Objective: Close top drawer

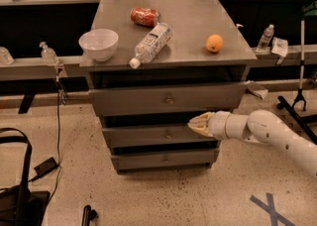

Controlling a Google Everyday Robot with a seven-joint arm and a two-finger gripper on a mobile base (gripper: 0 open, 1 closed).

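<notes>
The top drawer (pixel 166 98) is a wide grey metal drawer with a small round knob (pixel 169 100) at its centre. It stands pulled out a little from the grey cabinet (pixel 168 46), with a dark gap above it. My gripper (pixel 198 124) comes in from the right on a white arm (pixel 277 136). It sits just below the top drawer's front, in front of the middle drawer (pixel 163 136), right of centre.
On the cabinet top lie a white bowl (pixel 98 43), a plastic bottle (pixel 149 44) on its side, a red can (pixel 144 16) and an orange (pixel 214 43). The bottom drawer (pixel 163 159) is below. A black bag (pixel 17 190) and cable lie on the floor at left.
</notes>
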